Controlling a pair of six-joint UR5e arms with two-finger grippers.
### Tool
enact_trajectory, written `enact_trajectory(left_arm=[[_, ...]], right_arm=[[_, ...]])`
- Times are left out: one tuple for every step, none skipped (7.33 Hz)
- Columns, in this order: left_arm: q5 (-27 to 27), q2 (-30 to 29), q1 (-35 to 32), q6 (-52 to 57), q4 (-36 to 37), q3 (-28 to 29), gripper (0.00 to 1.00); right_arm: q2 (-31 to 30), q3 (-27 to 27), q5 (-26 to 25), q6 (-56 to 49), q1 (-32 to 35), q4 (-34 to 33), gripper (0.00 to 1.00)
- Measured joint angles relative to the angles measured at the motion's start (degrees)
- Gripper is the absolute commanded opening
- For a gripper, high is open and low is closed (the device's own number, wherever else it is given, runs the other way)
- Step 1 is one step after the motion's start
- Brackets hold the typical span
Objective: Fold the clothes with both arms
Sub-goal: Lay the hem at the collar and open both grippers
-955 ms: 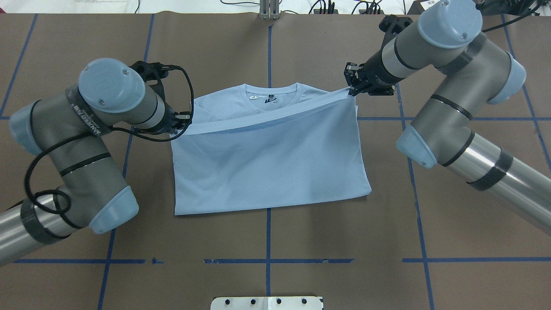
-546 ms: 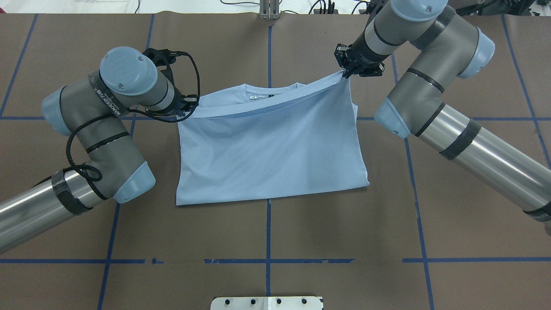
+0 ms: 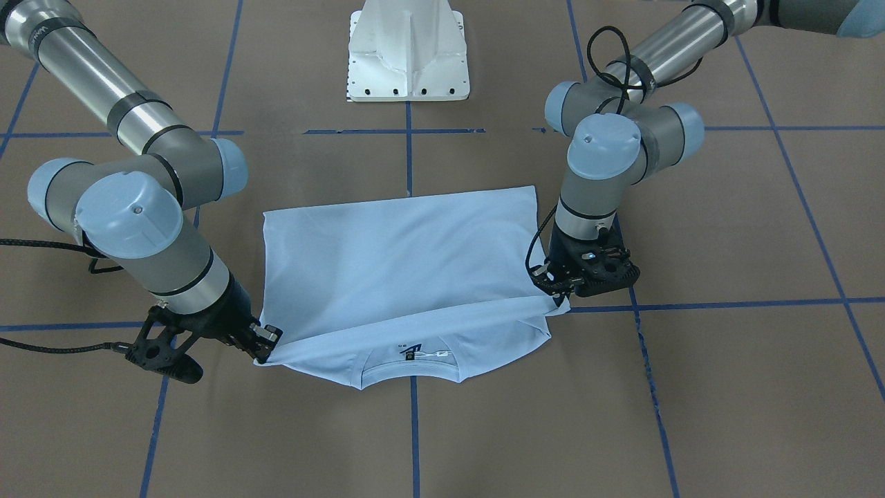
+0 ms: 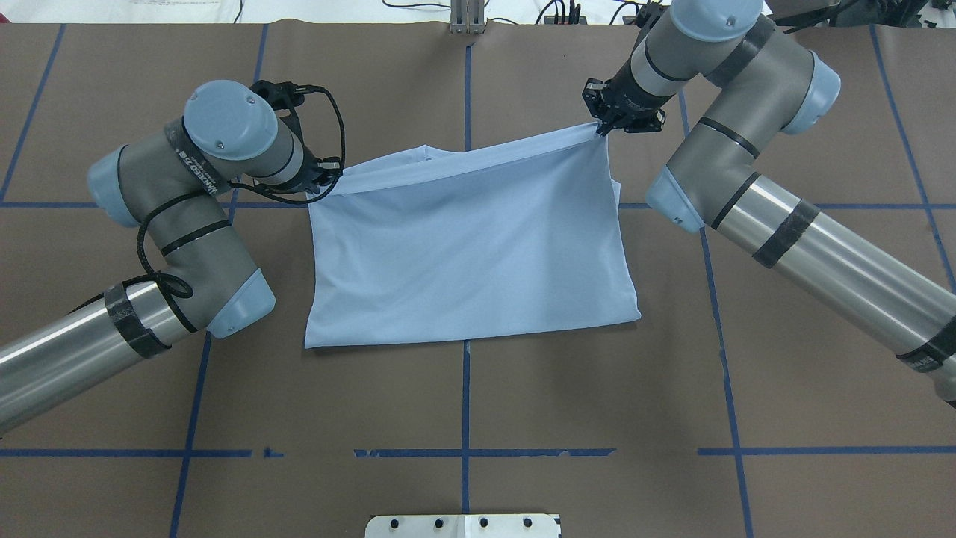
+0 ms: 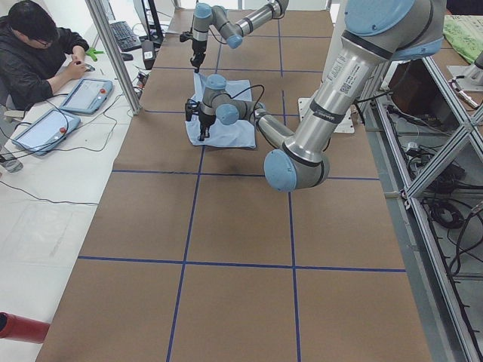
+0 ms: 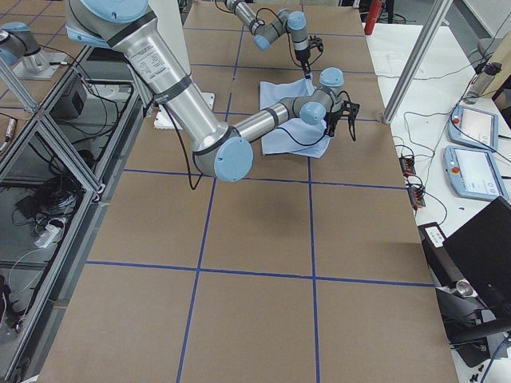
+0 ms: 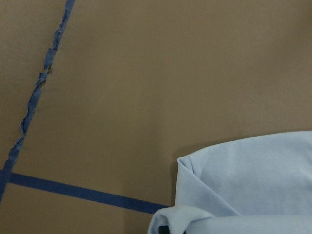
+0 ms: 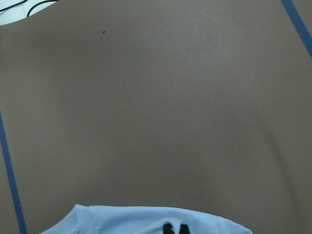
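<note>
Since the picture of half a second ago, the held edge of the pale blue short-sleeved T-shirt [image 4: 470, 246] has travelled further away from the white metal pedestal base [image 4: 463, 525]. From above it now covers nearly all of the ribbed round collar [image 3: 409, 373], which was still open to see then. The two grey jointed arms have shifted only a little with it.

The T-shirt lies on the brown paper-covered bench [image 4: 747, 388], straight out from the base, across the blue tape line [image 4: 464, 75] that runs away from the base. It is folded over itself: the fold is the side nearest to the base, the collar the side farthest from it. The upper layer is drawn straight between the two hands. In the front-facing view the collar and both shoulders stick out beyond that edge, with a small dark label [image 3: 422, 354] inside the neck.

The black two-finger left hand [image 4: 328, 178] is closed upon the corner of the upper layer on the robot's left of the base. The black two-finger right hand [image 4: 601, 128] pinches the opposite corner, a bit farther from the base. In the right wrist view two dark fingertips [image 8: 169, 228] stand close together at the cloth. The left wrist view shows a shoulder corner of the T-shirt flat on the bench.
</note>
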Motion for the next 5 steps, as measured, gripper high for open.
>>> enact_trajectory(left_arm=[[0.08,-0.47,-0.02,-0.04,-0.01,0.26,0.00],[0.13,-1.21,-0.02,-0.08,0.01,0.87,0.00],[0.33,-1.99,-0.02,-0.10,0.03,1.89,0.00],[0.80,-2.47,-0.05,-0.09,0.02,2.83,0.00],[1.27,-2.67,-0.06,-0.06,0.00,3.37,0.00]], right_arm=[[-0.26,-0.27,0.04,-0.14,0.16,0.23,0.00],[-0.56,-0.37,0.06,-0.52,0.24,0.31,0.00],[-0.80,-0.40,0.07,-0.94,0.26,0.34,0.00],[-0.91,-0.41,0.07,-1.14,0.29,0.35,0.00],[-0.94,-0.42,0.07,-1.22,0.28,0.37,0.00]])
